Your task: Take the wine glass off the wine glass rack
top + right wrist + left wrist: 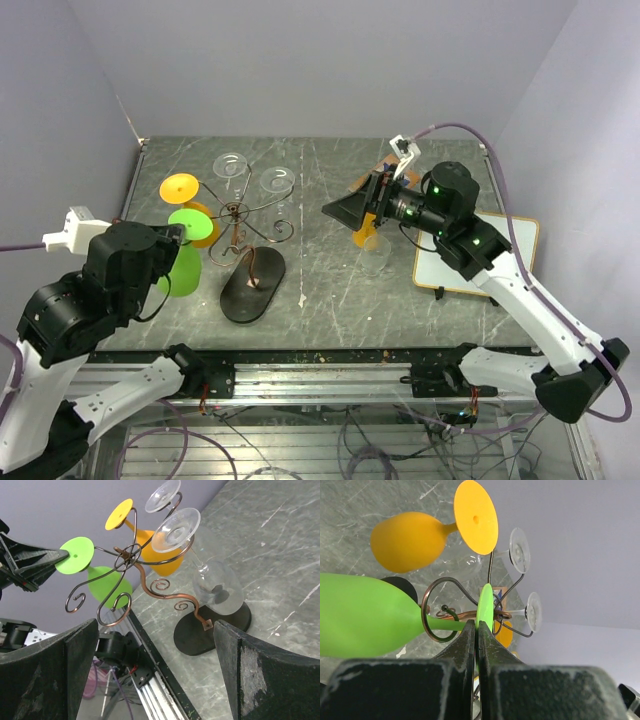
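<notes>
Copper-brown wire forms the wine glass rack [240, 225], which stands left of the middle of the table [330, 290]. I see four glasses hanging bowl-down from its scroll arms: a green wine glass [365, 615] at the near left, an orange glass [407, 540] beyond it, and two clear glasses [277, 180] on the far side. My left gripper [476, 630] is pinched tight on the edge of the green glass's foot. My right gripper [348, 210] gapes wide to the right of the rack, with nothing between its fingers.
</notes>
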### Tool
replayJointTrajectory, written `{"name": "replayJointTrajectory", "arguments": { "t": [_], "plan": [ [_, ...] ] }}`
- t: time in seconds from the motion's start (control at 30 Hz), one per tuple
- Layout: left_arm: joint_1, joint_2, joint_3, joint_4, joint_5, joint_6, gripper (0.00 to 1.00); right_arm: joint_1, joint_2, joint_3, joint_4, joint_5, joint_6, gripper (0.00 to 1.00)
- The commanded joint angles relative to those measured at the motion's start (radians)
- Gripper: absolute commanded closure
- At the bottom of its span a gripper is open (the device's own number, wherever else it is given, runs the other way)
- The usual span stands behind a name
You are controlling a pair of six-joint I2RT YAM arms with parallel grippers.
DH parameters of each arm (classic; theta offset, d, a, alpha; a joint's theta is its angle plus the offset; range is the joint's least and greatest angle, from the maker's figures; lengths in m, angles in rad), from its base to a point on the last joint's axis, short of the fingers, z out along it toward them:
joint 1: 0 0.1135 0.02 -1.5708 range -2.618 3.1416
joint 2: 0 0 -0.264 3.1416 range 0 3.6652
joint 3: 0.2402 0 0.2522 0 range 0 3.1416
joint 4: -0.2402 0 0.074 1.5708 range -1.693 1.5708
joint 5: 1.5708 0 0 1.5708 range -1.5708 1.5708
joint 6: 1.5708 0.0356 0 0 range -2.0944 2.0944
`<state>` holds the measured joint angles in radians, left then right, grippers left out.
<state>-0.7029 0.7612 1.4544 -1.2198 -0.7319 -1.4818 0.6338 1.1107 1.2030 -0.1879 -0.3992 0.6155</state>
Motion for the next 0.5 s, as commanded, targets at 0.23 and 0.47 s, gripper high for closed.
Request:
{"name": "replayJointTrajectory", "arguments": {
  "t": [0.23, 0.47],
  "plan": [
    [0.003, -0.090, -0.069, 0.009, -0.003, -0.071, 0.93, -0.003, 0.046, 0.022, 0.108, -0.136, 0.073, 0.05],
    [0.002, -0.078, -0.064, 0.017, -0.007, -0.060, 0.93, 0.033, 0.075, 0.039, 0.102, -0.168, 0.051, 0.05]
  ]
}}
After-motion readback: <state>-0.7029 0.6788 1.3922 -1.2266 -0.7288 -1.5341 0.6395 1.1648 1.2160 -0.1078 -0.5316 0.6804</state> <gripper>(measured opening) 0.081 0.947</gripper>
